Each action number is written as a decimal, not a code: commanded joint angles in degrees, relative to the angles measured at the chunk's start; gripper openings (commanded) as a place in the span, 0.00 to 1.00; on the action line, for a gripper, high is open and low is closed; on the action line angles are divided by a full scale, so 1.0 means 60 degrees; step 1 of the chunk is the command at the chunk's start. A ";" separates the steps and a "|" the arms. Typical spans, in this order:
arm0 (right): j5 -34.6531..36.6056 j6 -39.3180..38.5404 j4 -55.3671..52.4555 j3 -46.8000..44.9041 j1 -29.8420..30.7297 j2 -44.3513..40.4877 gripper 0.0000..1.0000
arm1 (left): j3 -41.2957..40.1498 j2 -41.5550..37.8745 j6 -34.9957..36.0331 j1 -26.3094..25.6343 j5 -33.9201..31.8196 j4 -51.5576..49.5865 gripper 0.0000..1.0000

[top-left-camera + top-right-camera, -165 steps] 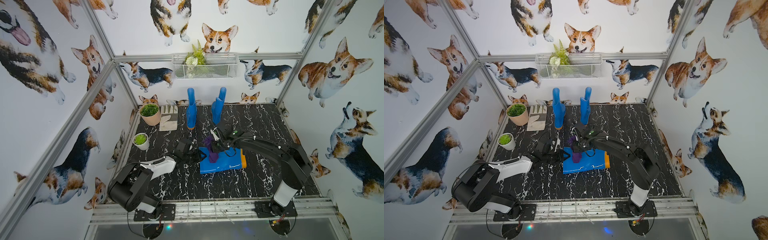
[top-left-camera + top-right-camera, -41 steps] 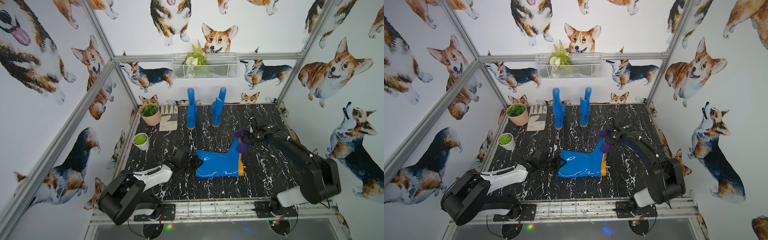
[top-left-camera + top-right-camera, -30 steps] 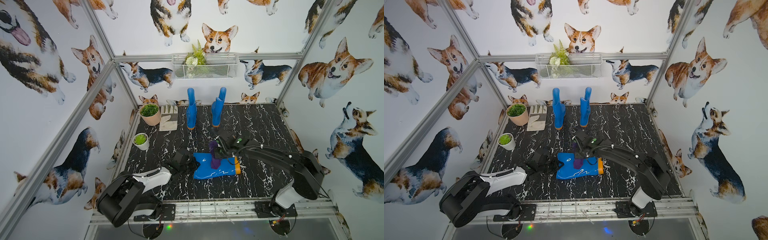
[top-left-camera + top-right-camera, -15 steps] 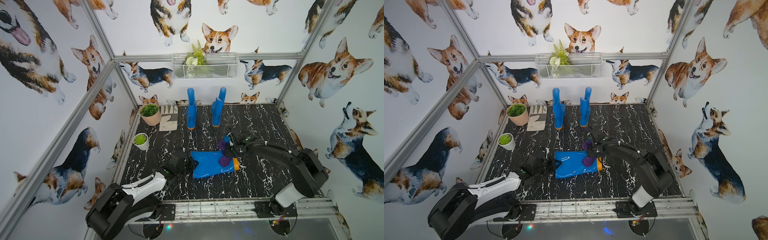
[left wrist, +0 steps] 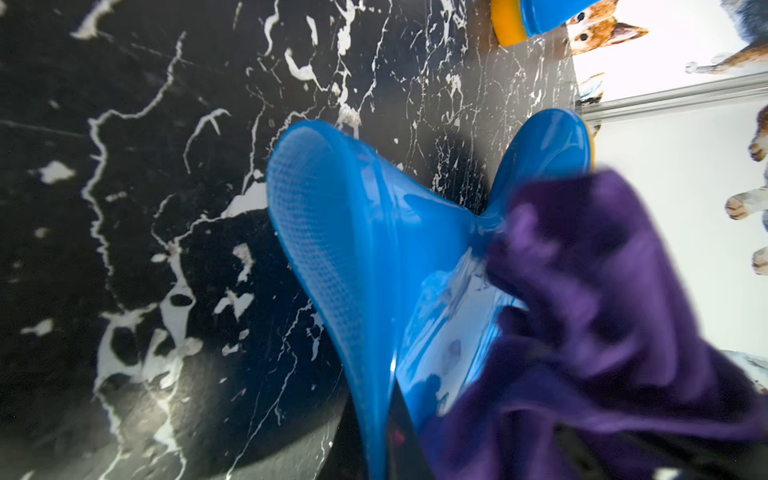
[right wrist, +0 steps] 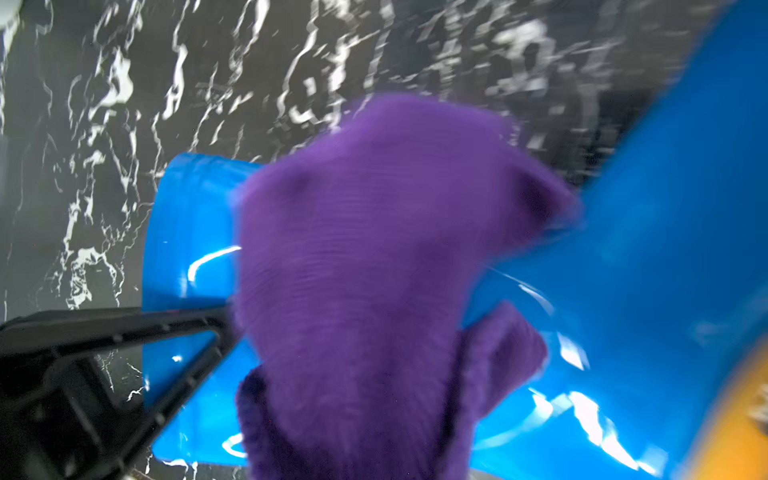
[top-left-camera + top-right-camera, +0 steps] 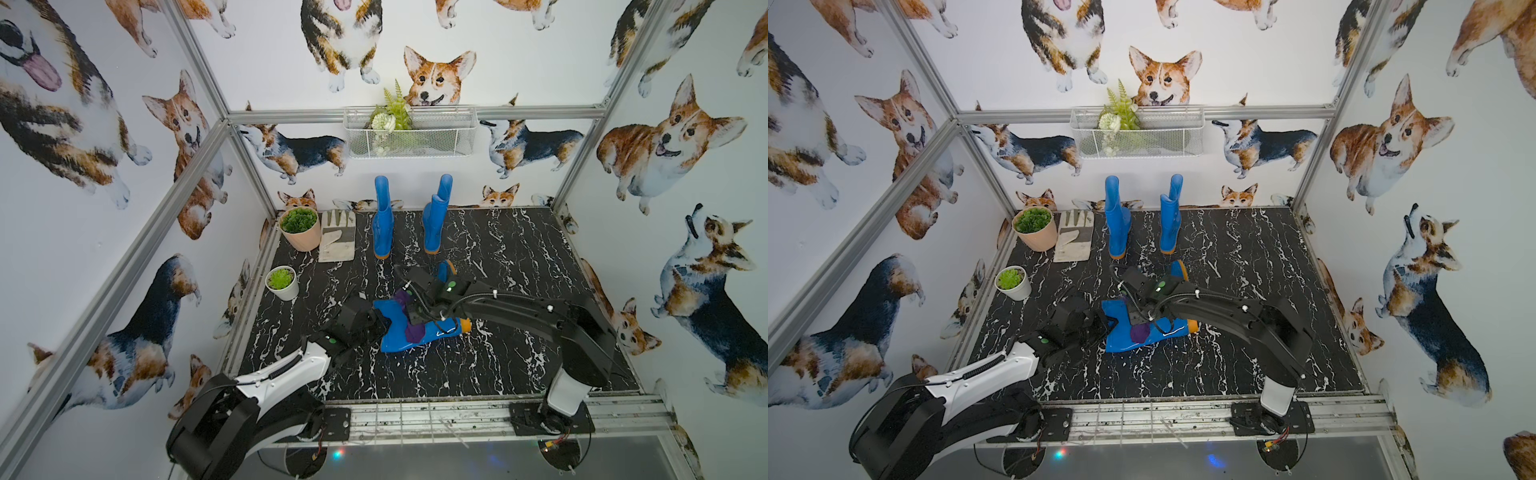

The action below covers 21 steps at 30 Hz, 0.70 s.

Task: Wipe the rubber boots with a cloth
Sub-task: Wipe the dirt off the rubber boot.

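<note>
Left gripper (image 7: 376, 324) is clenched on the shaft-mouth rim of the lying boot (image 7: 395, 347), which is glossy bright-blue rubber with an orange-yellow sole, flat on its side on the black white-veined marble-look tabletop (image 7: 498, 374). The left wrist view shows the lying boot (image 5: 332, 257) with its rim pinched flat, running into the jaws. We use that boot as reference. Its long axis runs across the table: mouth toward the left arm, sole (image 7: 467, 325) toward the right arm's side, toe (image 7: 444, 270) pointing at the back wall. At mid-shaft the fuzzy dark-purple cloth (image 7: 413, 332) is bunched and draped over the shaft's upper side, touching it. Right gripper (image 7: 415, 318) is directly over it, jaws closed tight on the cloth. The cloth (image 6: 365, 270) is blurred in the right wrist view, so we read this as mid-stroke. What the next move turns on: the cloth sits between mouth and ankle, so the wipe should run along the axis. The right arm carries the tool, the left arm only anchors. Foot and sole end look left to cover. Beyond the lying boot, by the back wall, standing boot A (image 7: 382, 224) and standing boot B (image 7: 434, 226), both bright-blue rubber, are upright and well apart from both grippers. We judge them not yet wiped.
</note>
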 commanded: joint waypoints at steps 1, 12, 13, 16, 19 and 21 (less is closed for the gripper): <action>0.0103 0.0222 -0.0213 -0.1031 -0.0574 -0.0169 0.00 | 0.0387 0.0110 0.0111 0.0025 -0.0007 -0.0624 0.00; 0.0067 0.0197 -0.0435 -0.4058 -0.4043 -0.4528 0.00 | 0.0682 0.0297 0.0084 0.0015 -0.0087 -0.0706 0.00; 0.0083 0.0278 -0.0411 -0.3870 -0.3836 -0.4582 0.00 | 0.0706 0.0361 0.0061 0.0022 -0.0070 -0.0656 0.00; 0.0462 0.0481 -0.0100 -0.3252 -0.2621 -0.4173 0.00 | 0.0838 0.0551 -0.0002 -0.0039 -0.0039 -0.0630 0.00; 0.0102 0.0548 0.0586 -0.2420 -0.1367 -0.2933 0.00 | 0.1108 0.0752 -0.0006 -0.0113 -0.0067 -0.0724 0.00; -0.0074 0.0386 0.0729 -0.1737 -0.0827 -0.1908 0.00 | 0.1298 0.0874 0.0012 -0.0151 0.0002 -0.0820 0.00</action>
